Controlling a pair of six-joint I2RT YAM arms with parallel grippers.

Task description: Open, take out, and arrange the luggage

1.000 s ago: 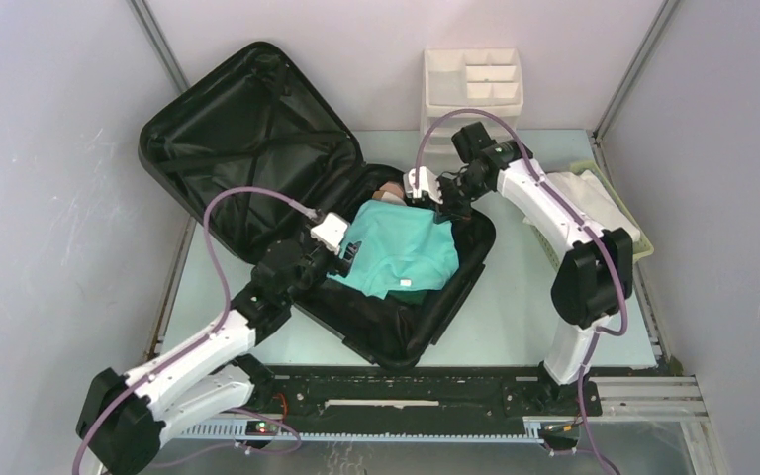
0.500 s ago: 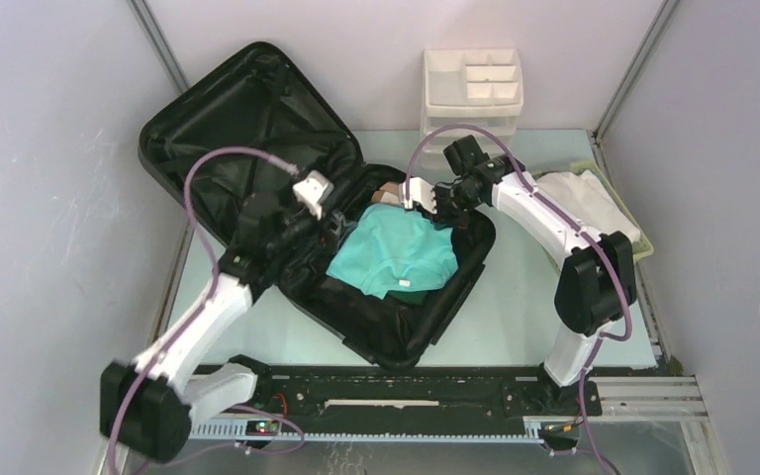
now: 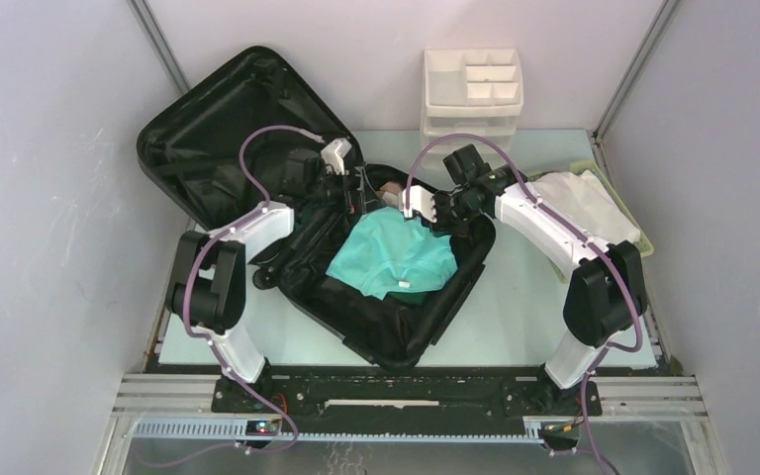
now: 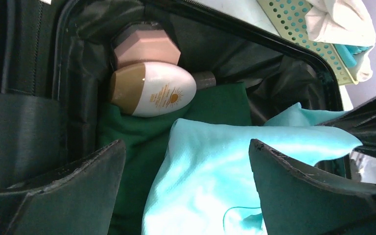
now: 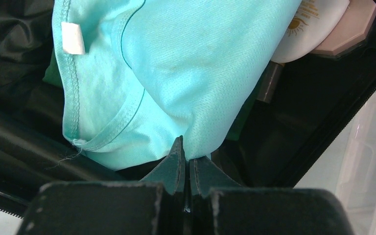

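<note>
Spread wide apart, the jaws of the left gripper (image 4: 187, 144) hung empty over the open luggage (image 3: 218, 148), with a teal shirt (image 4: 215, 161) lying below and between the two dark fingers (image 4: 78, 191). The right gripper (image 5: 185, 147) had its jaws pressed together, tips touching the folded edge of the same shirt; whether any cloth was caught between them could not be told. The luggage, a large black hard-shell suitcase, lay open on the pale table (image 3: 524, 307) at the middle left, its lid leaning back toward the far left corner and showing black lining. In the lower half, the teal shirt rested on a dark green garment (image 4: 137, 142). At the far end of that half sat a white sunscreen bottle (image 4: 154, 89) with a brown cap, lying on its side and touching a pink hexagonal jar (image 4: 147, 46) just behind it. Both arms reached in from opposite sides and met over that end. A white drawer organizer (image 3: 472, 89) stood against the back wall, and a pale yellow perforated basket (image 3: 643, 242) holding white cloth (image 3: 584, 203) sat at the right edge of the table.
</note>
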